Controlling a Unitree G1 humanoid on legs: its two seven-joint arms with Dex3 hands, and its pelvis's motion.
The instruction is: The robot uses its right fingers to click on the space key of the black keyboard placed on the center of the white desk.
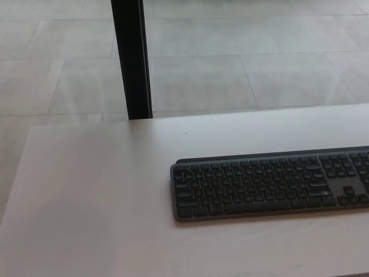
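On the desk (pixel 86 202), a keyboard (pixel 271 183) is laid flat with its long side running along the near edge, so that the bottom row of keys is turned toward the robot and can be reached from in front. It is seen right of the desk's middle in the head view, and its right end is cut off by the picture's edge. The space key (pixel 249 206) is judged to be the long bar in the row nearest the robot, roughly midway along the visible part of the keyboard; its outline is too blurred to be fixed exactly. Left of the keyboard, a wide stretch of bare desk is left free. Behind the keyboard and to its left, a dark upright post (pixel 132 57) is seen beyond the far edge of the desk, standing on a pale tiled floor (pixel 242 75).

Neither hand is shown, so the state of the fingers cannot be told. The press is judged not yet begun: the right hand would have to be brought in over the keyboard's near row.

No brand, label or key legend can be read; the keys are too small and soft for any lettering to be made out
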